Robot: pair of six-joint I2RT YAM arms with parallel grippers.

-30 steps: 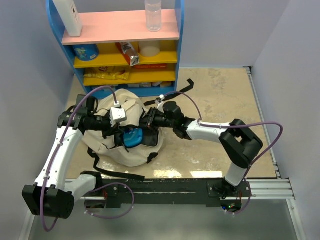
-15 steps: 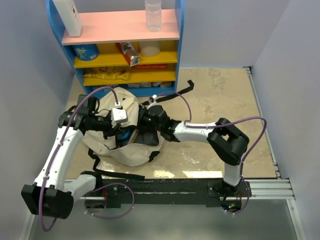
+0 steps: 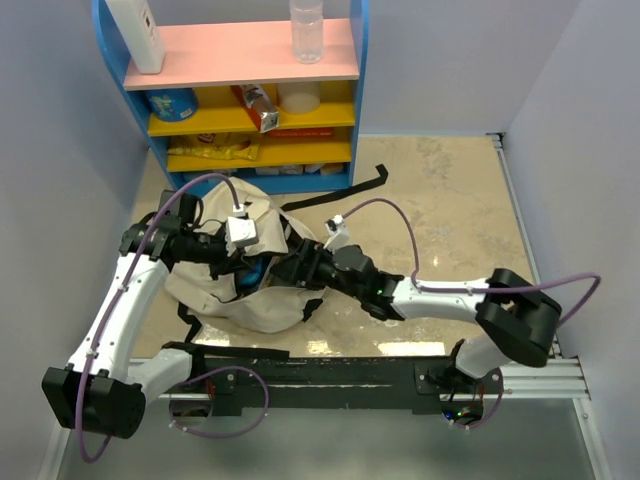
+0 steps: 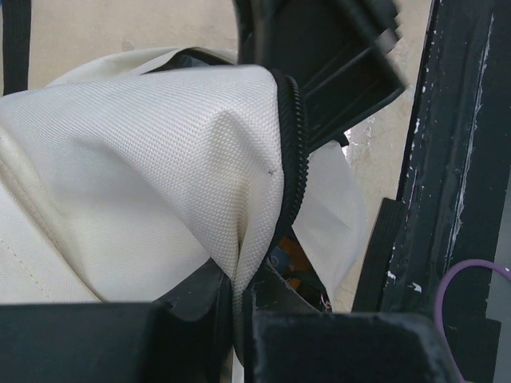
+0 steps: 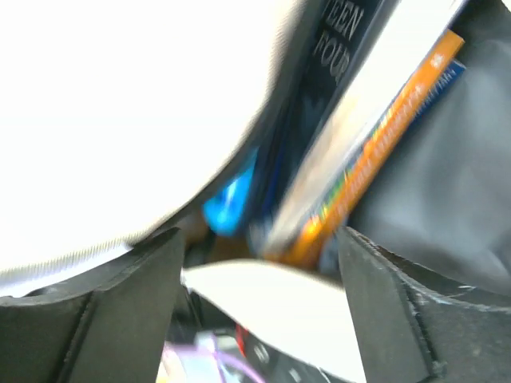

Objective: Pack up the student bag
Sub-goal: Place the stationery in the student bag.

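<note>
Tabletop point(image 3: 450, 200) bore the student bag point(image 3: 265, 310); my left gripper point(image 4: 239, 315) pinched its rim, presumably holding it open for my wide-spread right gripper point(image 5: 259, 279).

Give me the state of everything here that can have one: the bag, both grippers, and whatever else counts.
Bag: unzipped, mouth held open.
Left gripper: shut on the bag's zipper edge.
Right gripper: open, at the bag's mouth.
Books: inside the bag, on edge.
Bottle: upright on the shelf.
</note>
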